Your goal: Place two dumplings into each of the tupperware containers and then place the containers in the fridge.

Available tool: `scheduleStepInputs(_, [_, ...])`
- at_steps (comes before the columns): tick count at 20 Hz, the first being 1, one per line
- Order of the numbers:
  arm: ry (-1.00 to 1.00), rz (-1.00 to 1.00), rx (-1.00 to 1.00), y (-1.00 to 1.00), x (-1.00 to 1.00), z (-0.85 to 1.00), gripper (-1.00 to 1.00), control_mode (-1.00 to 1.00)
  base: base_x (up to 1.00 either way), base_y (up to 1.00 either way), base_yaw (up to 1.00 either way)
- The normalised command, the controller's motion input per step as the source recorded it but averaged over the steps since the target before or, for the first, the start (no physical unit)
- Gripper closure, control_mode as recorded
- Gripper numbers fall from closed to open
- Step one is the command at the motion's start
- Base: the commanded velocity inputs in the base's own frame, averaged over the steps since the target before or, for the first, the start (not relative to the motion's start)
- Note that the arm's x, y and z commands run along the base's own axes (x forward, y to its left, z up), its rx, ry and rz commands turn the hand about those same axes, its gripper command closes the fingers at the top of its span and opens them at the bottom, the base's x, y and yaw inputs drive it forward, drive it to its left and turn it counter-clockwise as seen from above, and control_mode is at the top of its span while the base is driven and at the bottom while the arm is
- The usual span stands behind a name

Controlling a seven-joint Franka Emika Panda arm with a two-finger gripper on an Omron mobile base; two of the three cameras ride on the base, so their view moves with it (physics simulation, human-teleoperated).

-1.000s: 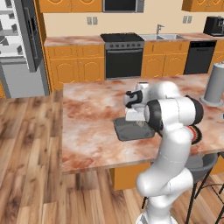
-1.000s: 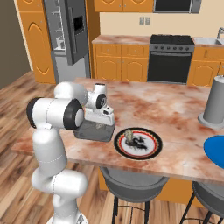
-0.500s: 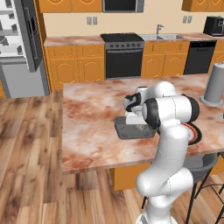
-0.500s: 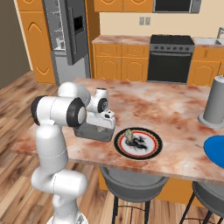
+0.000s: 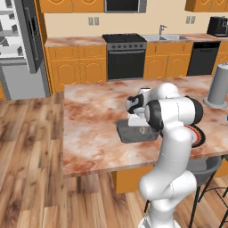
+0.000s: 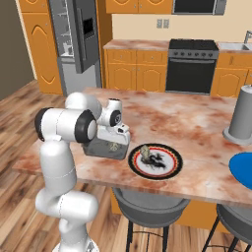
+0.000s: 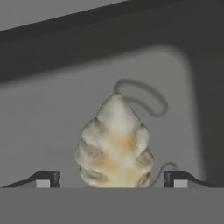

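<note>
- A dumpling (image 7: 114,144) lies on the floor of the dark grey tupperware container (image 7: 52,127); in the hand view it sits between the two finger tips, with a gap on each side.
- The claw (image 7: 113,178) stands wide, its tips apart from the dumpling and gripping nothing.
- In the left base view the same dumpling (image 5: 143,131) shows as a small tan lump inside the grey container (image 5: 127,132), just below the claw (image 5: 139,121).
- From the right base view the container (image 6: 101,148) rests on the marbled surface (image 6: 182,118), near its front edge, with the claw (image 6: 114,139) over it.
- Just beside the container stands a white plate with a black-red rim (image 6: 155,161); another dumpling (image 6: 144,152) lies on it, near the rim on the container's side.
- Farther along the surface stand a grey cylinder (image 6: 240,117) and part of a round blue plate (image 6: 243,169).
- The fridge (image 5: 20,49) stands well apart across the wooden floor, its door open and pale shelves showing.
- A black oven (image 5: 125,60) sits against the back wall between orange cabinets.
</note>
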Motion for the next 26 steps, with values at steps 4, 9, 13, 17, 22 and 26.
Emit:
scheduleStepInputs(4, [0.0, 0.0, 0.0, -0.05, 0.0, 0.54, -1.0, -1.0, 0.0, 0.0, 0.0])
scheduleStepInputs(9, [0.02, 0.0, 0.01, -0.61, -0.15, 0.73, -1.0, -1.0, 0.0, 0.0, 0.0])
scheduleStepInputs(13, [0.05, -0.02, 0.06, -1.0, -0.03, 0.42, -1.0, -1.0, 0.0, 0.0, 0.0])
scheduleStepInputs(17, [0.06, -0.04, 0.1, -1.0, 0.0, 0.08, -1.0, -1.0, 0.0, 0.0, 0.0])
scheduleStepInputs(22, [0.0, -0.03, 0.13, -0.8, 0.0, -0.1, -1.0, -1.0, 0.0, 0.0, 0.0])
scheduleStepInputs(26, [0.0, 0.02, 0.04, -0.17, -0.02, -0.48, -1.0, -1.0, 0.0, 0.0, 0.0])
